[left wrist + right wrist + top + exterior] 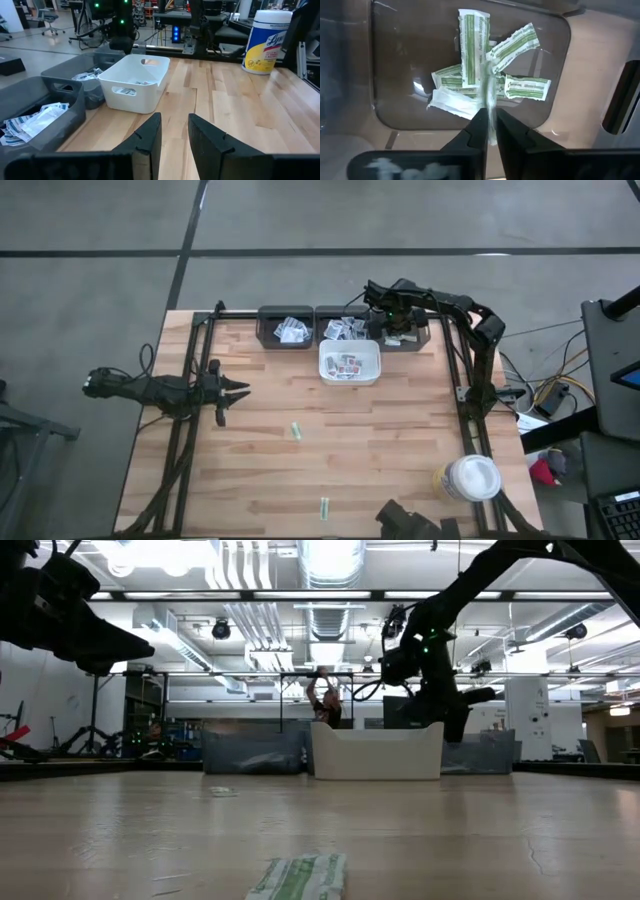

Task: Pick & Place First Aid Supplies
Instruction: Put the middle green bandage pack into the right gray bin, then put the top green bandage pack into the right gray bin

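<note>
While poised above the grey bin (470, 65) at the table's far right corner, right gripper (491, 131) pinching a narrow green-printed strip (490, 107). Left gripper (174, 134) released, near left edge

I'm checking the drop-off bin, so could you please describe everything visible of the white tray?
The white tray is a small, glossy, plastic-looking tub with rounded corners and a slot handle in each end wall. It sits upright on the wooden table, against the grey bins at the far edge, holding a few small packets. Neither gripper touches it.
</note>
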You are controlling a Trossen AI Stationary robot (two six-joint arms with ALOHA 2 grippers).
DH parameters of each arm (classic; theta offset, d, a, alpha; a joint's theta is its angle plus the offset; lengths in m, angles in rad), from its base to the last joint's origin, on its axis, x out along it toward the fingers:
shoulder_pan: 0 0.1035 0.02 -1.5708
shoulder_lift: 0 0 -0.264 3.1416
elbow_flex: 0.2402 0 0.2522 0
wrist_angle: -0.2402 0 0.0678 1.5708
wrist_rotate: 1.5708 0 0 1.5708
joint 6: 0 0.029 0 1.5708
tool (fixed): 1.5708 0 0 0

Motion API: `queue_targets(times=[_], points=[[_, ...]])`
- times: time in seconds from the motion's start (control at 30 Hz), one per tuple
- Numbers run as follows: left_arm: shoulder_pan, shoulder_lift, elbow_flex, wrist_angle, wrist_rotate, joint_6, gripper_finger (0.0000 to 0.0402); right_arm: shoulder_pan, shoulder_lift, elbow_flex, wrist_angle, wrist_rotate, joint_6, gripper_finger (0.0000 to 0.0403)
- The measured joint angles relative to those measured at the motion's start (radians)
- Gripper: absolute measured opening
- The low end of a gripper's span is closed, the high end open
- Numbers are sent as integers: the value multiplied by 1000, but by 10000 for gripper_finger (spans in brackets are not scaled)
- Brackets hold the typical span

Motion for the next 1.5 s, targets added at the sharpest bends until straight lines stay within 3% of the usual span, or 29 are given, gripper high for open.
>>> queue_targets(times=[0.27,0.5,0.6,0.83,1.17,1.33,1.5], points=[[0,0,-1,0,0,1,94,-11,-2,22,-7,-9,-36,99],[0,0,-1,0,1,1,94,27,-57,118,-73,-254,-50,129],[0,0,-1,0,1,1,94,94,-105,146,-51,-307,-60,132],[0,0,-1,0,1,1,94,330,-177,163,49,-315,-138,122],[0,0,-1,0,10,0,94,694,-175,138,378,-290,-144,104],[0,0,-1,0,10,0,94,798,-175,132,525,-193,-119,98],[0,0,-1,0,10,-3,94,850,-162,132,585,-180,-116,98]])
